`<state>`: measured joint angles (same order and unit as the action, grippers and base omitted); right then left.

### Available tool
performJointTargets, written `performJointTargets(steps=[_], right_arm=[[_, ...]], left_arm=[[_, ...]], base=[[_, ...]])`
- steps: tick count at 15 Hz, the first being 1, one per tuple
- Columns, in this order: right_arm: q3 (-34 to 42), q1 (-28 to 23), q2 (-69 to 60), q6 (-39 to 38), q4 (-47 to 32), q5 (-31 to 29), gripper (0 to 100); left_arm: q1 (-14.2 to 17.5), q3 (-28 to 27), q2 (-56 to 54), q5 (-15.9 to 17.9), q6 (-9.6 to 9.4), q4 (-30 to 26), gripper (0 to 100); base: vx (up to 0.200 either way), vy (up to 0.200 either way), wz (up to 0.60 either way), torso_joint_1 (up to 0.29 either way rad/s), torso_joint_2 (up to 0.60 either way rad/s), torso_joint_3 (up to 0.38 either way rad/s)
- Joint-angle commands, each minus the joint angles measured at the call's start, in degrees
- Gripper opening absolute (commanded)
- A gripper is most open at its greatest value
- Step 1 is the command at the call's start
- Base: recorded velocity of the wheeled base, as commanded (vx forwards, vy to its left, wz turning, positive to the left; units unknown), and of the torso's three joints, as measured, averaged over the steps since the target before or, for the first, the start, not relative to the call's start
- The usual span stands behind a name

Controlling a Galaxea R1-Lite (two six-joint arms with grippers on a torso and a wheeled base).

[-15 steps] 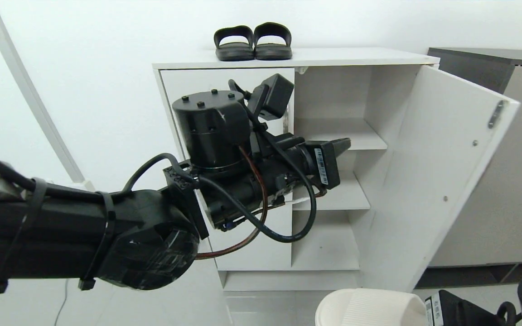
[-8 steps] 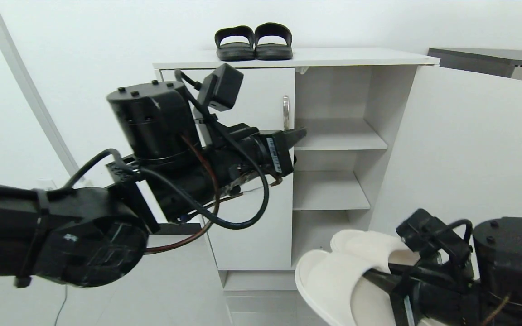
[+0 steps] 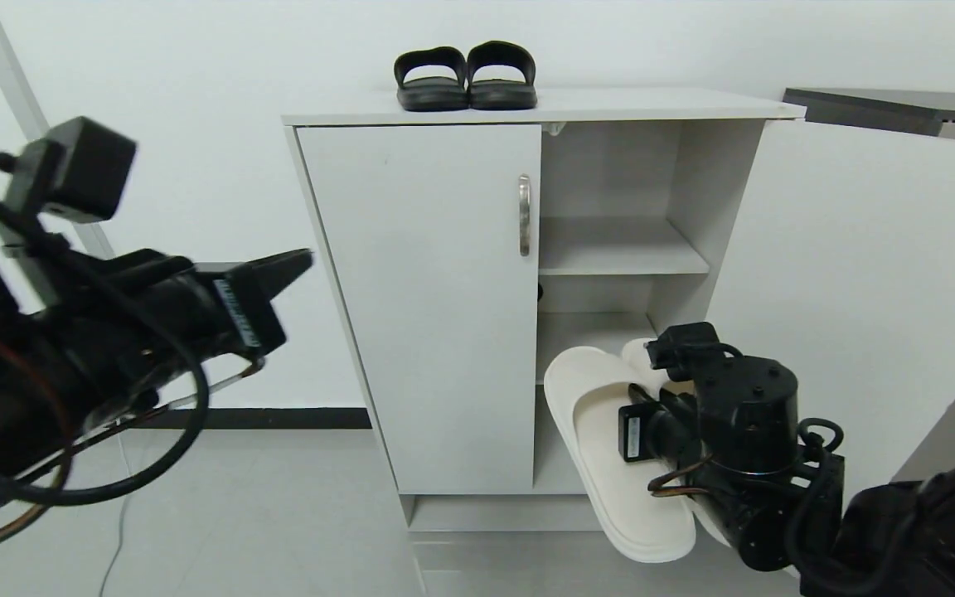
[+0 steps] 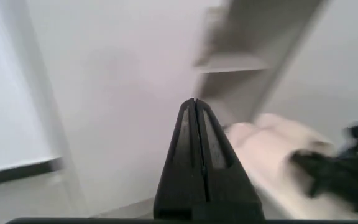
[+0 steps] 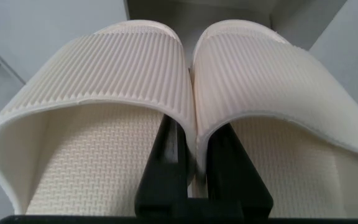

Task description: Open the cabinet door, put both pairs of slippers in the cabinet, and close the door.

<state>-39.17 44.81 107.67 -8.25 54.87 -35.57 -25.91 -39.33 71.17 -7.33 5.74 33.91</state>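
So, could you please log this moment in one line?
right gripper: shut on white slippers, before cabinet opening | left gripper: shut, left of cabinet | black slippers: on cabinet top | right door: open

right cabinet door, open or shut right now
Open: the right door is swung out wide, baring the shelves; the left door is shut.

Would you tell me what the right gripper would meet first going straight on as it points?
Likely the middle shelf of the white cabinet, on its open side; the cream ribbed slippers in the right gripper would touch first. Depth unclear.
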Motion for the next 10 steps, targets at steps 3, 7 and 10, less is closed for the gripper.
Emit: performJointTargets(steps=[3,7,10], right_arm=[[-1.1,-0.1,3.8,0.1,0.1,-1.9,0],[-0.8,-0.1,3.7,0.1,0.1,-2.1,0],[-0.8,0.0,3.9,0.1,0.1,-2.1,0]], left_arm=[[16.2,19.0,-26.6,-12.6,-4.34,-4.9,0],[28.7,32.9,-44.6,-11.7,-4.34,-9.4,0],[28.5,33.6,-57.5,-10.1,-4.34,-25.3,0]], base=[[0.0,0.0,0.0,0.0,0.0,0.0],[0.0,0.0,0.0,0.0,0.0,0.0],[0.0,0.0,0.0,0.0,0.0,0.0]])
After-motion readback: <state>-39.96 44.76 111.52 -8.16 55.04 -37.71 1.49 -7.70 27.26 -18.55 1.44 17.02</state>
